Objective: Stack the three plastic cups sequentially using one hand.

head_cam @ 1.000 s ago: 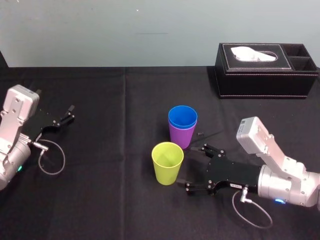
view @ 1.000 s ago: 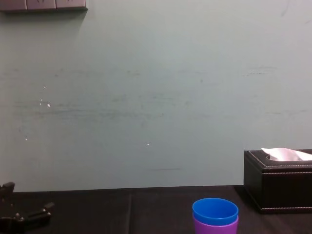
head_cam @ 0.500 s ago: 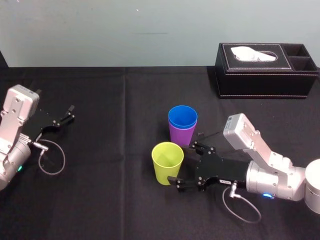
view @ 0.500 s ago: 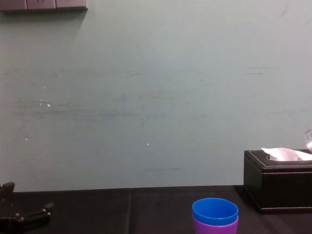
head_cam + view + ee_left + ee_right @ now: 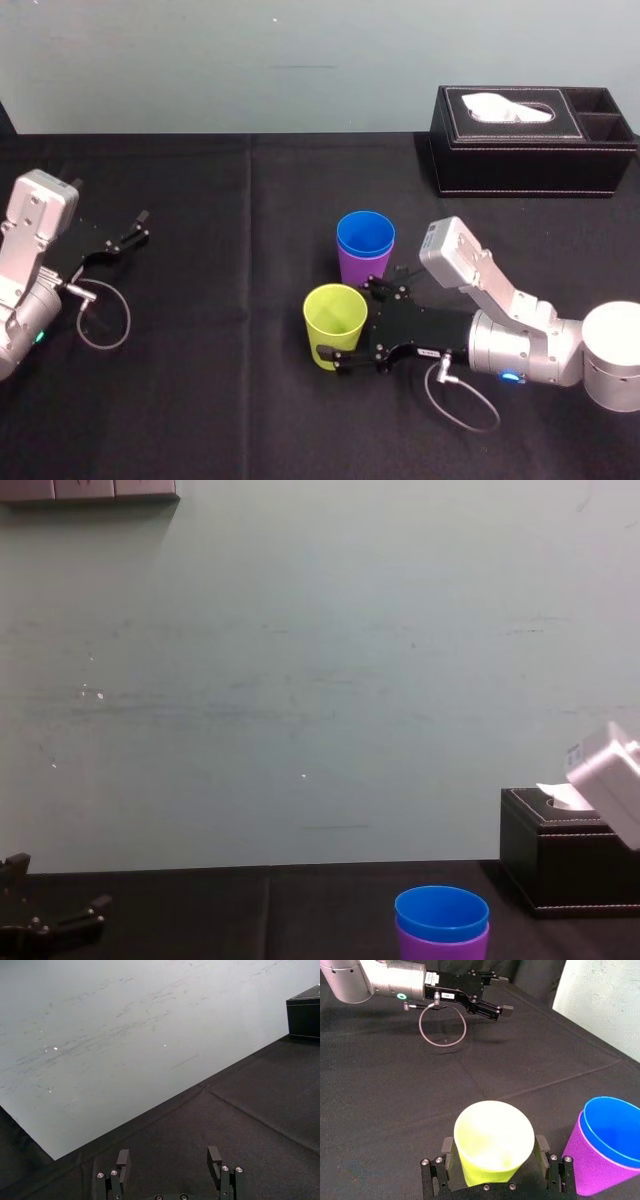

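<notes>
Right gripper [image 5: 347, 320] now astride the yellow-green cup [image 5: 334, 312], perhaps in contact.

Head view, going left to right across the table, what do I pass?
Black left gripper → yellow-green tapered plastic cup → blue plastic cup nested in the purple plastic cup → black leather tissue box.

Colour rundown: the yellow-green cup [image 5: 335, 322] between the right gripper [image 5: 345, 318]'s black fingers [image 5: 540, 1144] is bright lime, paler inside. Just past one finger, the blue cup [image 5: 365, 235] shows as a blue band on top of the purple cup [image 5: 360, 270]. The tablecloth [image 5: 200, 330] is plain black, and the wall [image 5: 200, 60] is pale blue-green with faint scuffs. The tissue box [image 5: 530, 160] is black with white stitching and holds a white tissue [image 5: 505, 108]. The right arm [image 5: 520, 345] and left arm [image 5: 30, 240] are silver-grey. The left gripper [image 5: 135, 228] is black too.
</notes>
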